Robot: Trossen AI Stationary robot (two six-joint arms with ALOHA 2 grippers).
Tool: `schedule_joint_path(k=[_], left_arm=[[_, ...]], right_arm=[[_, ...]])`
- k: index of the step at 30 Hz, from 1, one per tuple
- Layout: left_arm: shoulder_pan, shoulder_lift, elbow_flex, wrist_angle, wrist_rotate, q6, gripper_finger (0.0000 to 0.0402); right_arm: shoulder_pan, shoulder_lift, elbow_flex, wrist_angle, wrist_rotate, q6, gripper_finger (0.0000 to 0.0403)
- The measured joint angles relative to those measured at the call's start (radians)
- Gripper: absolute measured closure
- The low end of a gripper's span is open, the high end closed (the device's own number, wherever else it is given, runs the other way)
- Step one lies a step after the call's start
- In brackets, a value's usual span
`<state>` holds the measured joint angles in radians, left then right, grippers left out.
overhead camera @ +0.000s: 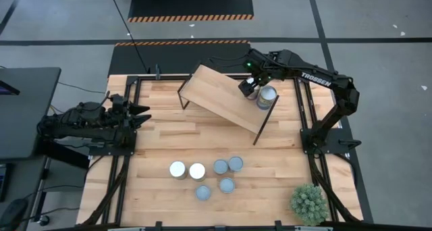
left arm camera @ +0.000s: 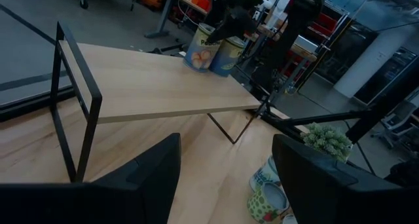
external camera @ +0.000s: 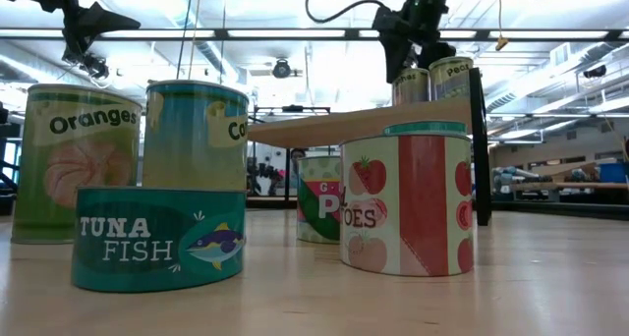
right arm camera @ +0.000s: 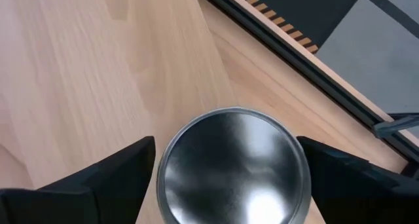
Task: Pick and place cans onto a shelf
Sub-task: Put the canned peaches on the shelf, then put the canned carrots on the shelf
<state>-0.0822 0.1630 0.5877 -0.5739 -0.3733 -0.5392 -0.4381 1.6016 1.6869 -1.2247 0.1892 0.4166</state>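
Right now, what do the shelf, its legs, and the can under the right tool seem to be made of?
The shelf: pale wood with a matte finish; grain lines show. Its legs: probably metal, thin, black and matte. The can under the right tool: likely metal, since its bare silvery top reflects light; a printed label, perhaps paper, wraps its side.

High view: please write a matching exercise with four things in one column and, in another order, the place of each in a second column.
Things:
1. plant
2. left gripper
3. right gripper
4. shelf

Places:
A. above a can on the shelf, fingers on either side of it
B. in a right-hand corner of the table
C. askew, toward the table's far side, bearing two cans
D. at the table's left edge, open and empty

Pairs: 1-B, 2-D, 3-A, 4-C
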Motion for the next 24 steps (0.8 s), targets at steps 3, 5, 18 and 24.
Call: schedule_joint_path(k=[3,5,18,24], left_arm=[[0.000,0.000,0.000,0.000,0.000,0.000,0.0155],[0.000,0.000,0.000,0.000,0.000,0.000,0.0155],[0.000,0.000,0.000,0.000,0.063,0.001,0.0155],[0.000,0.000,0.000,0.000,0.082,0.000,0.0155]], right_arm=[[0.000,0.000,0.023,-0.011,0.004,0.000,0.0030],[0.000,0.000,0.036,-0.011,0.005,0.000,0.0030],[0.003,-0.001,0.118,-0.053,0.025,-0.006,0.0031],[0.030,-0.001,0.173,-0.046,0.033,-0.025,0.0031]])
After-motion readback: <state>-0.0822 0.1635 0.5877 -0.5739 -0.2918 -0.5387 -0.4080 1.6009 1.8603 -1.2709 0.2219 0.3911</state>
